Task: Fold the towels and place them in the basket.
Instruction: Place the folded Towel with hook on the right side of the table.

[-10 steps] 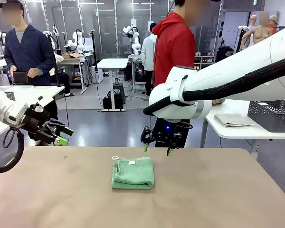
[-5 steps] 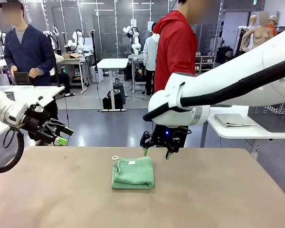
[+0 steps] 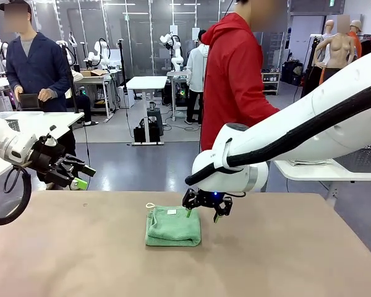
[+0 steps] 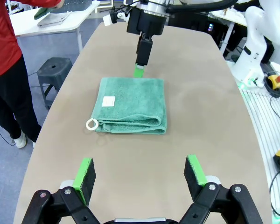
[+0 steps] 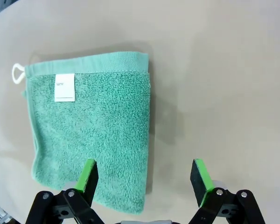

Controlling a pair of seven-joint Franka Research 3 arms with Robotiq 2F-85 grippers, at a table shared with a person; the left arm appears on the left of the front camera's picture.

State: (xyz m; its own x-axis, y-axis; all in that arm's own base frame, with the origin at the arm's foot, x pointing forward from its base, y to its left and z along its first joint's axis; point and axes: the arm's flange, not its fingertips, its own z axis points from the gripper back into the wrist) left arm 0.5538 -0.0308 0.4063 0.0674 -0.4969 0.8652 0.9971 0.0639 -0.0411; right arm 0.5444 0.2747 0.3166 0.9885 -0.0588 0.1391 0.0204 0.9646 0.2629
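Over the right edge of the towel [image 5: 93,126] hangs the right claw [image 5: 143,182], jaws spread wide and gripping nothing. From its own camera, one finger [image 5: 87,179] sits above green cloth and the other above bare table [image 5: 233,93], so that edge passes between them. Whether a pad touches the cloth I cannot tell.

Outward from there, the towel lies flat and folded mid-table. It is close to square, a shade longer from far side to near. Its tag [image 5: 65,87] and loop [image 5: 17,73] sit at the far edge, the loop at the far left corner. Stacked layers show along the left side (the side away from this claw). The edge under the claw runs far-to-near and the jaw line crosses it squarely, so I judge that a short drop and a squeeze would pinch that edge.

Raised by the table's left end, the left claw [image 3: 85,177] is well apart from the towel, likewise agape and empty. The right arm is plainly the nearer.

Farther right, past that arm, a side table [image 3: 309,170] carries the basket [image 3: 368,161], partly hidden, and a pale towel [image 4: 53,19] lies there too. A person [image 3: 235,80] in red stands beside it. Folding of the green one looks done, so the carry would go rightward.
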